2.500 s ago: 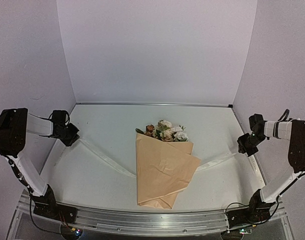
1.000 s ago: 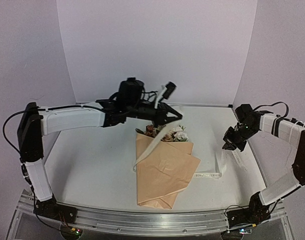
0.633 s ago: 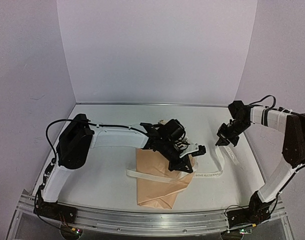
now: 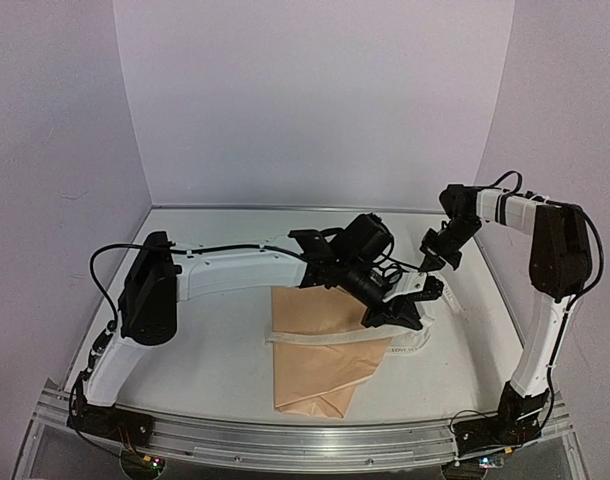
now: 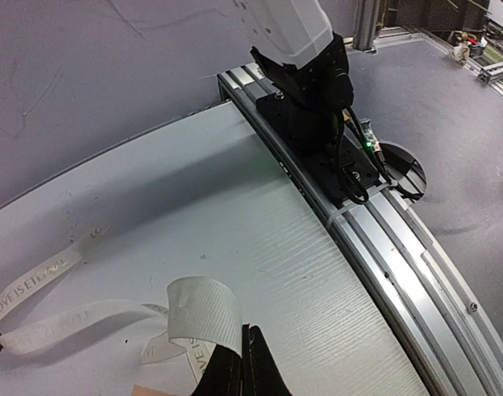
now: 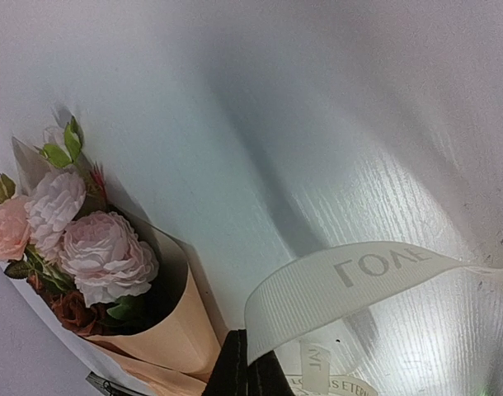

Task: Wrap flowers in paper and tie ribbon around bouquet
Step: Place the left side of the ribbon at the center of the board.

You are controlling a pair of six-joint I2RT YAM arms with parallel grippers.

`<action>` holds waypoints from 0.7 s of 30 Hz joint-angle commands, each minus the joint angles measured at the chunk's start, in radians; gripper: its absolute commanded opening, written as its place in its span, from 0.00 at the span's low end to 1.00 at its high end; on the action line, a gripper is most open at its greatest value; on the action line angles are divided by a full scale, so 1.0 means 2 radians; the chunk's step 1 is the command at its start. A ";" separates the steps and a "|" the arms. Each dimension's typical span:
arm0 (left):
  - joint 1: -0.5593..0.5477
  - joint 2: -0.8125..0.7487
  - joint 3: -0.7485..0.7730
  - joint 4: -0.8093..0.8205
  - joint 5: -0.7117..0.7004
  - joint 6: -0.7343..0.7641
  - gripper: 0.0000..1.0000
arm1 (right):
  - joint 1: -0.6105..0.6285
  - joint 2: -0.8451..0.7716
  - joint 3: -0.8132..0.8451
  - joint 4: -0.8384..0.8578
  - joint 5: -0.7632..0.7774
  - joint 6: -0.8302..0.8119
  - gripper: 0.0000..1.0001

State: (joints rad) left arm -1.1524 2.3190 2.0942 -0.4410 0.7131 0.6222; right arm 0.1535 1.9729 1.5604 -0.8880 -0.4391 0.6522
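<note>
Ribbon (image 6: pixel 350 280) handling is under way, and both ends are under control. The left gripper (image 5: pixel 242 346) is closed, with a curled loop of ribbon running into its fingertips. The right gripper (image 6: pixel 245 351) is likewise closed, with the lettered ribbon leaving its tips in a flat arc. The bouquet (image 4: pixel 320 365) lies on the table (image 4: pixel 185 340) in front of the arm bases, narrow end toward them. The flowers (image 6: pixel 78 239) sit in the wide far end of the paper (image 6: pixel 173 338). In the overhead view a band of ribbon crosses the paper cone about midway along it, and the left arm reaches over the flower end, hiding the heads. The two grippers are close together, right of the bouquet. Judged step: crossing the ends to form the first knot. Hazards:

- Tension is uneven. The bouquet is light and unrestrained, so a pull from one side may slide or roll it and open the wrap.
- The ribbon slips. It is narrow and smooth and may escape from closed tips under load.
- The ribbon twists. The loop at the left gripper is already curled and may tighten into a tangle.
- The arms make contact. They work close together and may collide, or the left wrist may crush the flower heads beneath it.
</note>
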 commanded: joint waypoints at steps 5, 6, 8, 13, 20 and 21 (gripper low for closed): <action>-0.003 0.008 0.020 0.061 0.065 0.016 0.04 | 0.006 -0.004 0.024 -0.030 -0.019 -0.021 0.00; -0.002 0.006 0.015 0.069 0.073 0.007 0.04 | 0.006 -0.003 0.026 -0.031 -0.018 -0.021 0.00; -0.001 0.001 0.011 0.079 0.084 -0.002 0.03 | 0.007 0.002 0.030 -0.032 -0.015 -0.022 0.00; -0.002 -0.047 -0.051 0.167 0.067 -0.022 0.02 | 0.008 0.027 0.038 -0.032 -0.011 -0.016 0.00; 0.003 -0.064 -0.072 0.206 0.070 -0.026 0.01 | 0.011 0.019 0.030 -0.032 -0.003 -0.015 0.00; 0.003 -0.069 -0.078 0.214 0.072 -0.028 0.01 | 0.011 0.019 0.030 -0.032 -0.002 -0.016 0.00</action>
State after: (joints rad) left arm -1.1556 2.2738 1.9536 -0.1345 0.8349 0.5936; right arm 0.1690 2.0236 1.6085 -0.9364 -0.4618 0.6281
